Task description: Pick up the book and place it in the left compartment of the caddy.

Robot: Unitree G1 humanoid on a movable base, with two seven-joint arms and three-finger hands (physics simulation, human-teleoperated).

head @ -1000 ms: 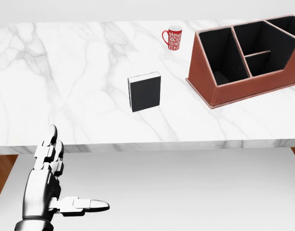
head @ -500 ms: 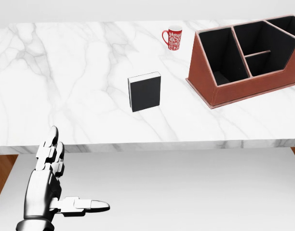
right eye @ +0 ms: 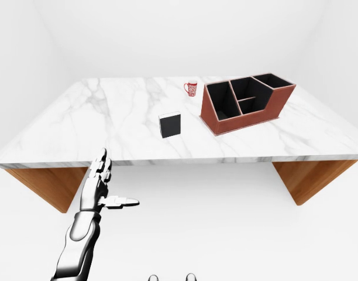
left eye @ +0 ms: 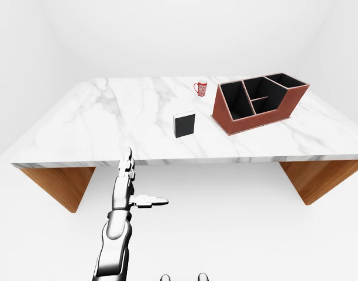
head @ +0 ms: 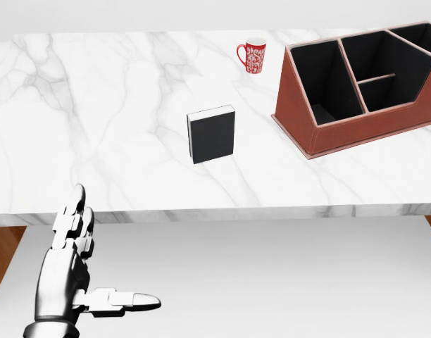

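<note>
While the left hand [head: 67,278] hangs below the marble table [head: 96,141] edge, fingers spread wide, it holds nothing. Black book [head: 212,134] stands mid-table, well apart. Brown caddy [head: 360,88] sits right of it, red mug [head: 253,55] near.

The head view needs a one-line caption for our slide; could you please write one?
Open left hand held below the marble table edge; black book, red mug and empty brown caddy on top.

Bright, even, flat sim light; no glare, no blur, all sharp. Faint soft shading only inside caddy [head: 363,84] compartments.
</note>
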